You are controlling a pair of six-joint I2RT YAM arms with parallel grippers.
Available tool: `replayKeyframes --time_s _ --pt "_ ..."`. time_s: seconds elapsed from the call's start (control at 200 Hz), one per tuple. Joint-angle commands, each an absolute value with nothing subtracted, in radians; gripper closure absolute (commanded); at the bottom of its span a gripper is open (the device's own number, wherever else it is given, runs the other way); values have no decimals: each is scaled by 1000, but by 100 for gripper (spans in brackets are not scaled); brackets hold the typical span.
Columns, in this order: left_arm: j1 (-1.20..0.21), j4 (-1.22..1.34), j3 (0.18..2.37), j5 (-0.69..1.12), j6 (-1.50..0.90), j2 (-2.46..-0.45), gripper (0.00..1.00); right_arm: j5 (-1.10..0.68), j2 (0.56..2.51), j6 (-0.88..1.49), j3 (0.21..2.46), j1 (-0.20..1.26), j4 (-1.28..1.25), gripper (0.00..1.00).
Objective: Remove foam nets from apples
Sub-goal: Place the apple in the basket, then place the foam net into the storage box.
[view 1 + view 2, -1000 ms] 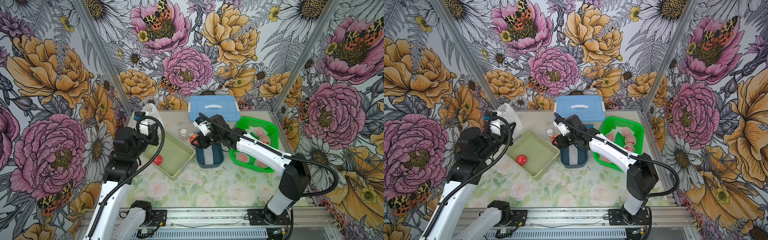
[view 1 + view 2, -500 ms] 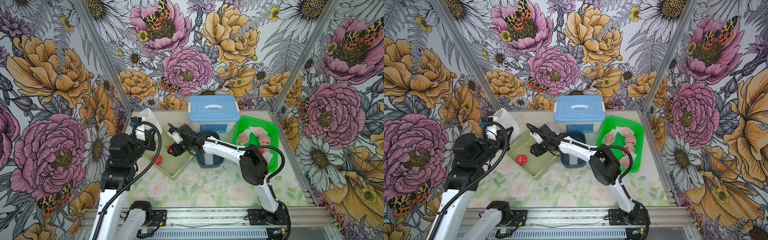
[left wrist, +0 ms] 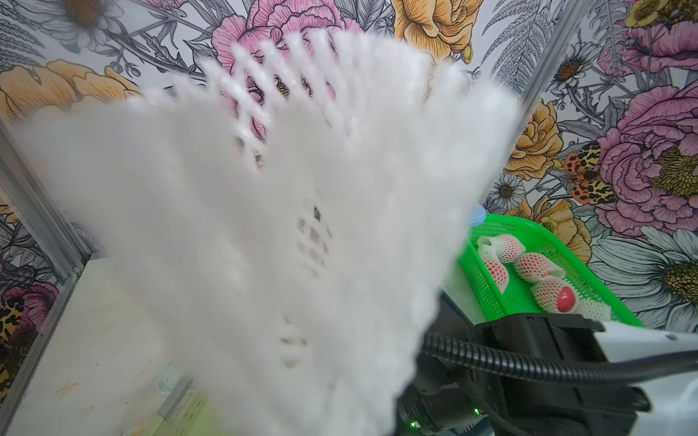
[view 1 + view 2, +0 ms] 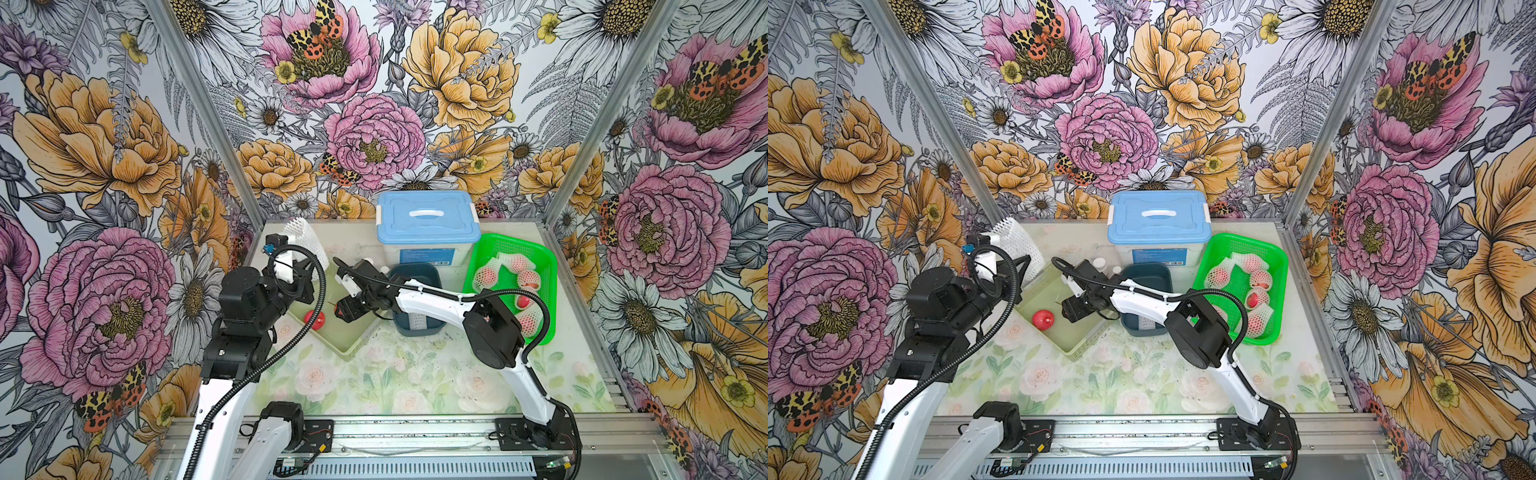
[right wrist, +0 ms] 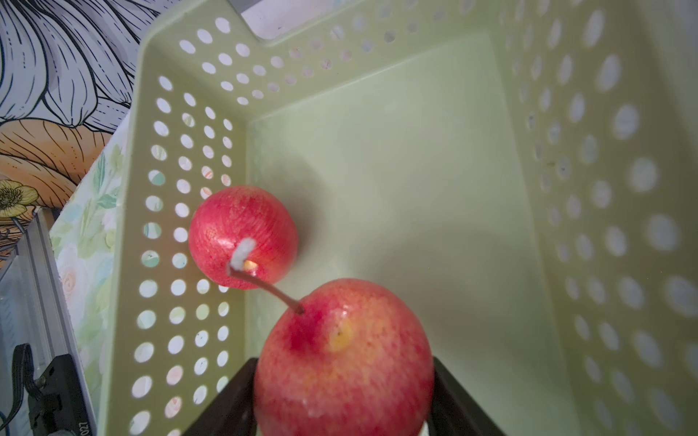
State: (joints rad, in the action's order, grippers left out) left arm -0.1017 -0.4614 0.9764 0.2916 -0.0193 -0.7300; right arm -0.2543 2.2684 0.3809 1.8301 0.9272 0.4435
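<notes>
Two robot arms are working over a floral-patterned counter (image 4: 395,382) inside a booth with flowered walls. The left tool (image 4: 298,266) is pinching a white foam net (image 4: 303,239), jaws together on it, and is holding it up in the air near the back left corner; in the left wrist view this empty foam net (image 3: 264,226) is fanning out and filling most of the frame.

The right tool (image 4: 345,309) is reaching into a pale green perforated tray (image 4: 353,347) left of centre. Its jaws are opening around a bare apple (image 5: 343,362), red with a thin stem, hanging just above the tray floor. A second bare apple (image 5: 243,230) is lying on the tray floor against one wall, near the first one but apart from it.

At the right, a bright green lattice basket (image 4: 540,257) is holding several netted apples (image 4: 486,276). Between tray and basket, a dark blue bin (image 4: 415,272) is containing a discarded net (image 4: 417,320). A blue-lidded box (image 4: 426,216) is standing behind the bin.
</notes>
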Motion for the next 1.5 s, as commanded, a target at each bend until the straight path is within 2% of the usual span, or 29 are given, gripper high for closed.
replayKeyframes --time_s 0.0,0.17,0.425,0.565,0.646,0.671,0.791,0.841,0.976,1.131,1.351,1.496 --pt "-109 -472 1004 322 -3 -724 100 -233 2291 400 1845 936 436 29" --pt "-112 -467 1006 332 -2 -723 100 -230 2288 397 1835 937 436 22" --pt "-112 -465 1012 332 -2 -724 100 -225 2197 361 1831 920 433 21" --pt "-113 -464 1026 354 -15 -749 100 -252 2088 364 1811 877 433 19" --pt "-113 -463 1035 386 -29 -774 100 -254 2013 364 1770 849 430 15" --pt "-113 -462 1038 400 -33 -782 100 -255 1988 364 1753 838 430 8" --pt "-130 -458 1045 441 -48 -827 100 -247 1859 358 1652 798 428 5" --pt "-156 -457 1043 426 -51 -845 100 -235 1801 355 1600 758 427 1" --pt "-297 -440 1036 348 -61 -904 100 -245 1650 348 1462 694 423 0" --pt "-463 -352 993 285 -118 -980 100 -371 1474 345 1289 581 383 0" --pt "-578 -138 926 340 -237 -1126 100 -679 1244 389 1063 353 300 1" --pt "-642 -24 919 393 -247 -1242 100 -871 1177 471 937 292 119 4"
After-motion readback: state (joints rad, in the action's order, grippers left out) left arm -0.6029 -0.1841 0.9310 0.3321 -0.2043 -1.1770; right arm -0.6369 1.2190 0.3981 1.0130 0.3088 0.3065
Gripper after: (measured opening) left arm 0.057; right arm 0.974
